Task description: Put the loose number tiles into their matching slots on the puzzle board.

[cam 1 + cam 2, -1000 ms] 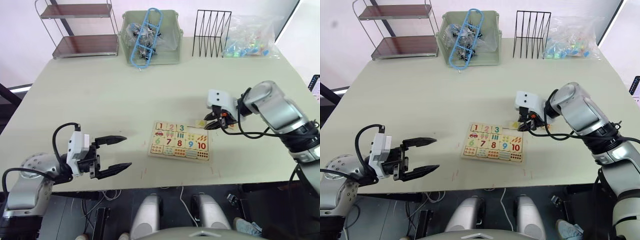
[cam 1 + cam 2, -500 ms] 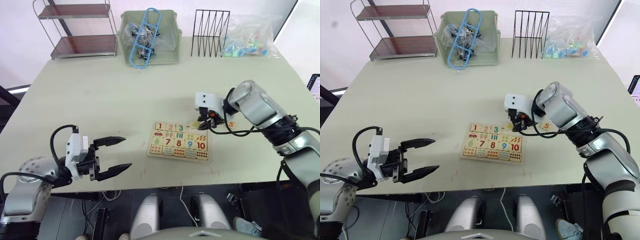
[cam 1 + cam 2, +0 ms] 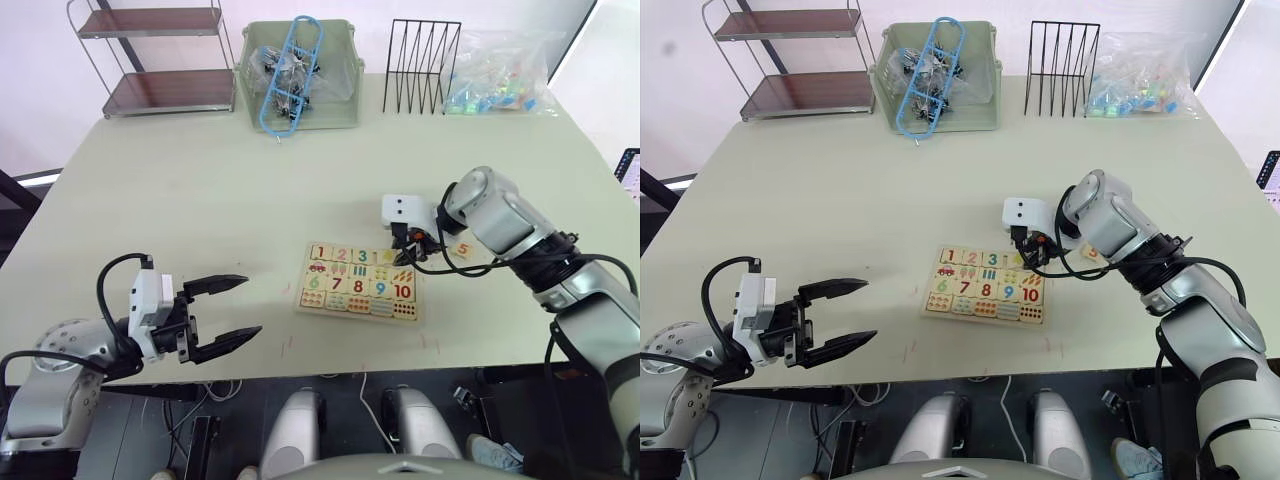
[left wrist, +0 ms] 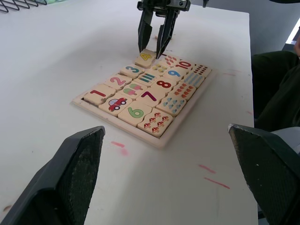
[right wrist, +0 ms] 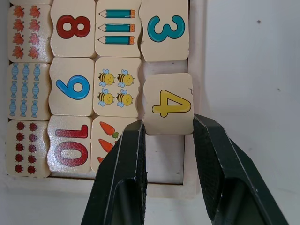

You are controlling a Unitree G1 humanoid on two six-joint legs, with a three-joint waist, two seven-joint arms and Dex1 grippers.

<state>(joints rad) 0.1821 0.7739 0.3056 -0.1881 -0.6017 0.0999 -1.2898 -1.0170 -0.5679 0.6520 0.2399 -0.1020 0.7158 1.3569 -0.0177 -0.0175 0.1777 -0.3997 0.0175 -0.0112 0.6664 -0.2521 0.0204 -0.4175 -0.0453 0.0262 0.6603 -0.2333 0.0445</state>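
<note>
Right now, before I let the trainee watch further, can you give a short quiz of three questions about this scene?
1. True or false: the left claw is open and apart from the board.
2. Which tile does the right claw hold? A: 3. B: 4. C: 10.
3. Which number tile lies on the table to the right of the board?

Key: 1 true. 2 B, the 4 tile, skewed over its slot beside the 3. 3 the 5 tile.
</note>
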